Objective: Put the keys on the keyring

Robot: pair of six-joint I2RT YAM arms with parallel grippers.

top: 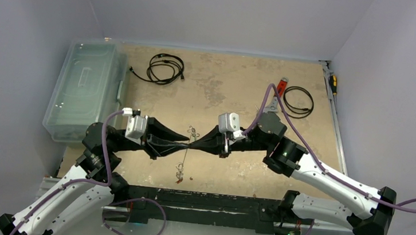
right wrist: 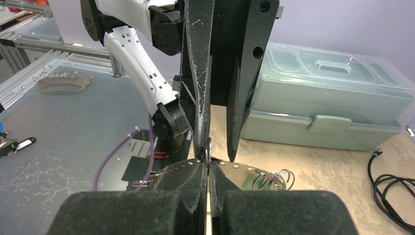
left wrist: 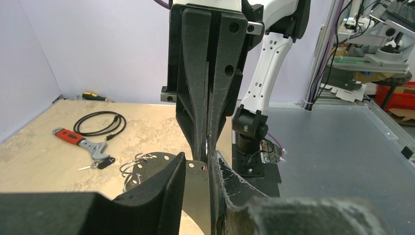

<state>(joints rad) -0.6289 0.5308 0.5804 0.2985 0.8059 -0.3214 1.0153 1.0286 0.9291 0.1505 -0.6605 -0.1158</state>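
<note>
Both grippers meet above the middle of the table. The keyring (top: pixel 183 161) (left wrist: pixel 195 188) (right wrist: pixel 244 171) is a flat curved grey metal band with holes, held in the air and edge-on from above. Several small wire rings (right wrist: pixel 275 178) (left wrist: pixel 132 164) hang in its holes. My right gripper (top: pixel 196 143) (right wrist: pixel 208 166) (left wrist: pixel 208 142) is shut at the band's rim, on one small upright ring. My left gripper (top: pixel 187 140) (left wrist: pixel 199 159) (right wrist: pixel 217 149) faces it with its fingers a little apart, straddling that spot and clamping nothing. One key with a black head (left wrist: pixel 104 162) lies on the table beside the wrench.
A red-handled wrench (top: pixel 281 85) (left wrist: pixel 73 137) and a black coiled cable (top: pixel 299 99) lie at the back right. A second cable (top: pixel 165 67) lies at the back. A clear plastic box (top: pixel 84 88) (right wrist: pixel 333 98) stands along the left edge, and a screwdriver (top: pixel 333 83) lies at the right wall.
</note>
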